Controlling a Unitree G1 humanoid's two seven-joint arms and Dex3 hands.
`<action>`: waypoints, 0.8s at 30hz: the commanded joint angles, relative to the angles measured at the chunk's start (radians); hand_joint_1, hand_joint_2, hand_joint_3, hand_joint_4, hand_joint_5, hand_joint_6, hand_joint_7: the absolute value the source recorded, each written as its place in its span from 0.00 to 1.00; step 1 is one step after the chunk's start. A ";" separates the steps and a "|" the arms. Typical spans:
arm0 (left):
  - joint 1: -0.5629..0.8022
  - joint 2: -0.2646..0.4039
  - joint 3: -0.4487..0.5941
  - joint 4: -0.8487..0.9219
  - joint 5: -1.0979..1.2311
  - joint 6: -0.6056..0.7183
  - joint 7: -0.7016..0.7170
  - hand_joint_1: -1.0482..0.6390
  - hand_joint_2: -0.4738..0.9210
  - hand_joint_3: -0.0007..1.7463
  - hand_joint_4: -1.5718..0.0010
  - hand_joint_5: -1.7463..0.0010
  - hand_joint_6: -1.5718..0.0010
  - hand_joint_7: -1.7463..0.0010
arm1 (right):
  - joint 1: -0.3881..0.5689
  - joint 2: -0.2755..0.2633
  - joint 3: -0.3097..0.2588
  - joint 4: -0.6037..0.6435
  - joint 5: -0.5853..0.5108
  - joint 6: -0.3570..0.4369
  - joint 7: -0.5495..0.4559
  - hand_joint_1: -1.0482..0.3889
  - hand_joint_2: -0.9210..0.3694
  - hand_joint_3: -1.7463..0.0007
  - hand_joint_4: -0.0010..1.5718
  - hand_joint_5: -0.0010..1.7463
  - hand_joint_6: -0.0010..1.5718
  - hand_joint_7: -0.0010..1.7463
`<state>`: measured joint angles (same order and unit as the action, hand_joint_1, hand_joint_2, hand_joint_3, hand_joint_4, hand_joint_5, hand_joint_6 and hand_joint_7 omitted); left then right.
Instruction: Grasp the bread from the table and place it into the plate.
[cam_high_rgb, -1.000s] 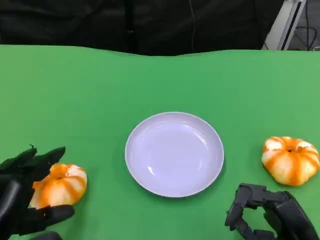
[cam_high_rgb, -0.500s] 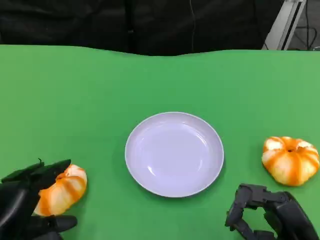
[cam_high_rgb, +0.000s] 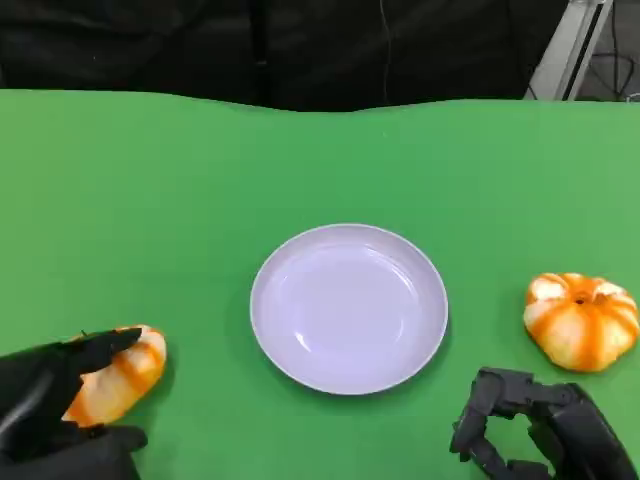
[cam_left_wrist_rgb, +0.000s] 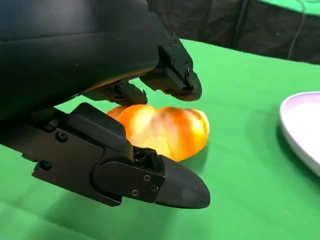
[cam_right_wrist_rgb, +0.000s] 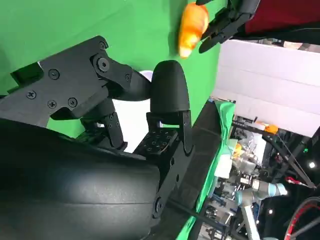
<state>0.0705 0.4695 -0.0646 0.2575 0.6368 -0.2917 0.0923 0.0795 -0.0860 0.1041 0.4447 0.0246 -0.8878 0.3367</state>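
Bread, an orange-and-white pumpkin-shaped bun (cam_high_rgb: 118, 384), sits unclasped within the open left hand (cam_high_rgb: 50, 420) at the near left of the green table (cam_high_rgb: 200, 200), fingers (cam_left_wrist_rgb: 170, 80) above and below it. Right hand (cam_high_rgb: 540, 430) rests curled, holding nothing. White round plate (cam_high_rgb: 280, 330) lies centred; a second similar bun (cam_high_rgb: 582, 320) lies right of it.

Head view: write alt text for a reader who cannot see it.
The robot's left hand is open around an orange-and-white pumpkin-shaped bread at the lower left of a green table. An empty white plate sits in the middle. A second pumpkin-shaped bread lies at the right, apart from the right hand, whose fingers are curled on nothing.
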 joint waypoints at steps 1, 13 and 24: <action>-0.039 0.037 -0.020 0.056 -0.005 0.032 -0.026 0.05 1.00 0.13 0.64 0.99 0.64 0.99 | 0.008 -0.012 -0.004 -0.022 0.009 0.005 -0.005 0.58 0.23 0.48 0.51 0.90 0.51 0.74; -0.138 0.073 -0.068 0.189 -0.009 0.023 -0.012 0.24 0.98 0.04 0.63 1.00 0.64 1.00 | 0.015 -0.013 -0.004 -0.031 0.002 0.004 -0.012 0.58 0.23 0.48 0.51 0.90 0.51 0.75; -0.160 0.083 -0.077 0.226 -0.024 0.003 -0.020 0.51 0.92 0.00 0.61 1.00 0.56 0.99 | 0.009 -0.010 -0.003 -0.027 0.006 0.003 -0.010 0.58 0.23 0.48 0.51 0.90 0.51 0.75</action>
<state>-0.0825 0.5198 -0.1378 0.4716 0.6196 -0.2970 0.0791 0.0864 -0.0858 0.1064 0.4214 0.0197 -0.8833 0.3306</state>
